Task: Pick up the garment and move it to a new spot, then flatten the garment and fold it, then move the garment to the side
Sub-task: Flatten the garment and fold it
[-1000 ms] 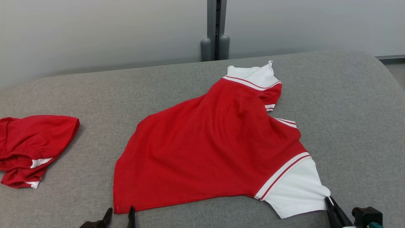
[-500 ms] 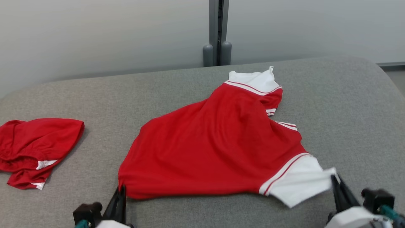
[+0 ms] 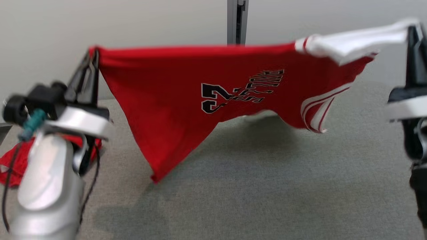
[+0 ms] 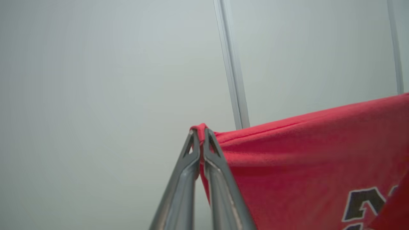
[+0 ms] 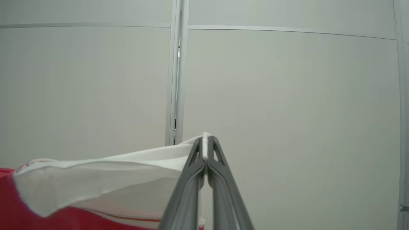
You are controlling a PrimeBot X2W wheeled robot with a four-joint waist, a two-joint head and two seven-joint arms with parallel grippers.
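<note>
Grey padded surface: red garment hangs taut above it. L gripper fingers pinched onto red corner; R gripper fingers pinched onto white sleeve.

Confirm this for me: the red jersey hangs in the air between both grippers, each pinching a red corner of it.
One detail is wrong. The left gripper does pinch a red corner of the jersey, but the right gripper is shut on a white edge of it, as the right wrist view shows. The rest holds.
</note>
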